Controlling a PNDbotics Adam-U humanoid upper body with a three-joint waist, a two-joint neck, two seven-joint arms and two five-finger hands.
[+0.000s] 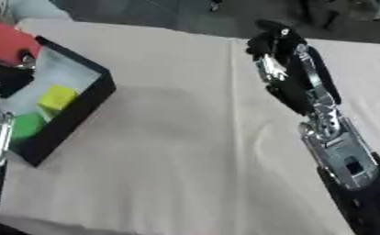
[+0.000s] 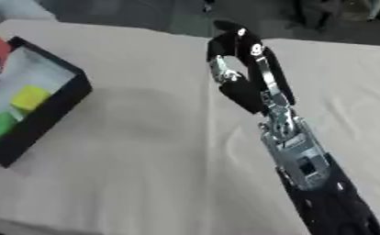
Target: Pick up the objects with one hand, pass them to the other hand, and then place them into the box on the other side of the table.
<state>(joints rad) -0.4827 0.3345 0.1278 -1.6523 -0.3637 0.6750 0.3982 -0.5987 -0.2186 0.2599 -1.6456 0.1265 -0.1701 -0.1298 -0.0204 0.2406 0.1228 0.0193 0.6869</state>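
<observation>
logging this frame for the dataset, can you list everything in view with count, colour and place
box: one, black walls with a pale floor, at the table's left side
yellow block: one, yellow, inside the box
green object: one, green, inside the box, nearer the camera than the yellow block
red object: one, red, at the box's far left corner, held in the left hand
table: one, covered in a cream cloth, fills most of the view
left hand: one, black and silver, at the left edge over the box, mostly out of frame
right hand: one, black and silver, raised over the table's far middle, fingers curled, nothing seen in it
</observation>
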